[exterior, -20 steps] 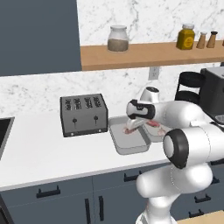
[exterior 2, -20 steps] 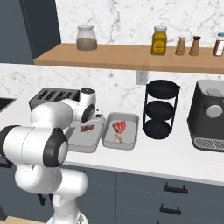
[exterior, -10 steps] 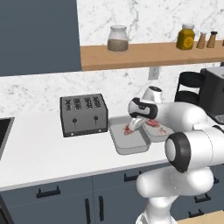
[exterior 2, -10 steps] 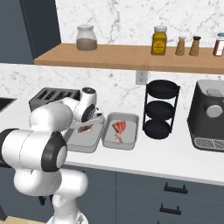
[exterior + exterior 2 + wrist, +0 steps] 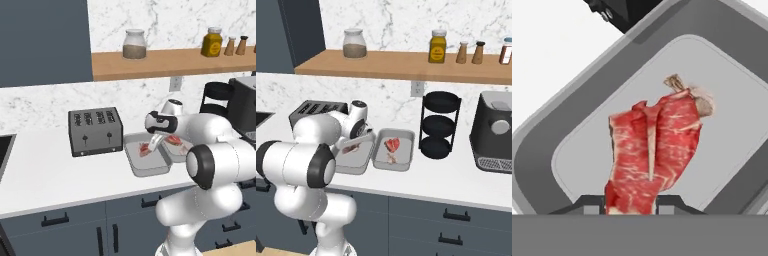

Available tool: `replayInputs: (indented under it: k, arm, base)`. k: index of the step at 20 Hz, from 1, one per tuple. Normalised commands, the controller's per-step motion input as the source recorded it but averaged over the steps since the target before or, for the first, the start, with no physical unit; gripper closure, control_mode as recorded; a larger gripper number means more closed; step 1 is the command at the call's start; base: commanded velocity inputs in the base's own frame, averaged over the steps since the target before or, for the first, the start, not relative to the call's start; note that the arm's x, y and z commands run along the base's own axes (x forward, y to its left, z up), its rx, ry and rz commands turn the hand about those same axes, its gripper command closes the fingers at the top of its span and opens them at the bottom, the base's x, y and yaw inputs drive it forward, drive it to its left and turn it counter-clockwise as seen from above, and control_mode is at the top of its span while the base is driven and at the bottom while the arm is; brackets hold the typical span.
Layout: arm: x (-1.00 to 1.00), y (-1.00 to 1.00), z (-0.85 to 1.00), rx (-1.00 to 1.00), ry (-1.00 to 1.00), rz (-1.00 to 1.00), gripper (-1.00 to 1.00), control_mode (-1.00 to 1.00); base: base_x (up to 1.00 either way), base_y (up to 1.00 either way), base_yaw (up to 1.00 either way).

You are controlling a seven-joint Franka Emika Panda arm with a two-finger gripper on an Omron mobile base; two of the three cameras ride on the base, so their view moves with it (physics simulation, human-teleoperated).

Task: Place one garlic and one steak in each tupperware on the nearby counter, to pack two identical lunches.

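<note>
counter (image 5: pixel 45 175) | two tupperware (image 5: pixel 376 162) – toaster (image 5: pixel 95 131) – rack (image 5: pixel 440 125) – coffee machine (image 5: pixel 496 132)

The robot arm (image 5: pixel 210 150) is made of smooth, rounded white segments. Its joints carry dark grey round caps, and a dark band sits near the wrist. The base column is white too, bulging and glossy.

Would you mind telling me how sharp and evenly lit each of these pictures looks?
Left base view: soft, flat light, faint shadow under the toaster. Right base view: equally even, no glare on the counter. Hand view: steak crisp, marbling clear, tray shaded grey around it.
</note>
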Motion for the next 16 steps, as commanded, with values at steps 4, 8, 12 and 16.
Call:
replayInputs:
  k: [4,8,12,16]
  arm:
    - [-0.06,0.00,-0.06,0.00,0.00,0.09,-1.00,-1.00]
    - [0.00,0.00,-0.01,0.00,0.00,0.05,-1.00,-1.00]
    - [-0.11,0.00,0.00,0.00,0.00,0.02,-1.00,-1.00]
    - [-0.50,-0.04,0.32,0.00,-0.02,0.00,-1.00,-1.00]
  base:
    - [0.00,0.00,0.00]
    - [0.00,0.00,0.00]
    - [0.00,0.00,0.00]
    - [0.00,0.00,0.00]
